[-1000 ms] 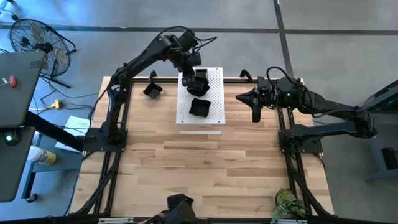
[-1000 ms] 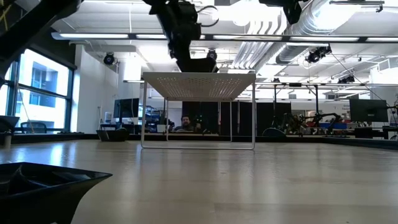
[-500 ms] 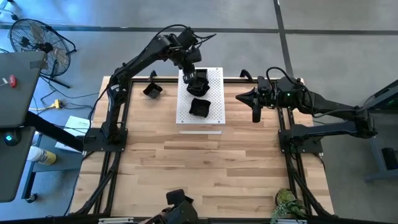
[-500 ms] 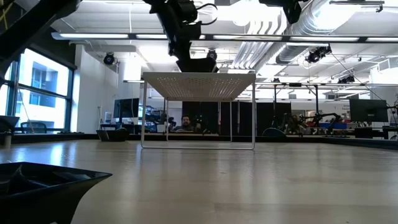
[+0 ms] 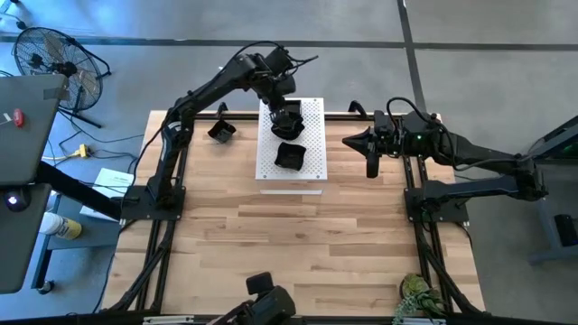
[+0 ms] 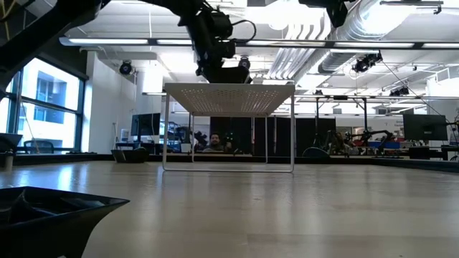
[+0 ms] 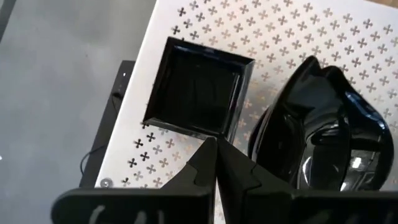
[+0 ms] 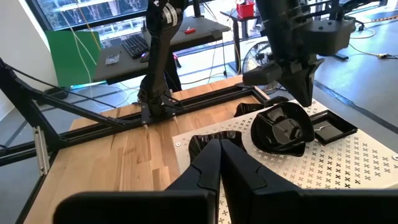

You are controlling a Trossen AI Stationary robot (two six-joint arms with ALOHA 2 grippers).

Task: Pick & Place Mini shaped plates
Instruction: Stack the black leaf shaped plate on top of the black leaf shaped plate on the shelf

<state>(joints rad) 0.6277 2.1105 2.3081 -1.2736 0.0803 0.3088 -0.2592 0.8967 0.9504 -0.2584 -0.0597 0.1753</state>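
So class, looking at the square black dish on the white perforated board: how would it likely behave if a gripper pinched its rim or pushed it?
The square black dish looks glossy, so fingers may slip. Its crisp, straight rim suggests it is stiff. It sits flat on the perforated board, so a push would likely slide it, not roll it.

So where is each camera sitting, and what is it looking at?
High view: above the table, looking straight down; both arms show, the left gripper over the white board, the right gripper waiting at the table's right.
Low view: at table height, looking level under the board; the left arm comes in from above.
Left wrist view: on the left arm, looking down past its shut fingers at a square plate.
Right wrist view: on the right arm, looking across at the left arm.
Both wrist views share the wavy plate.
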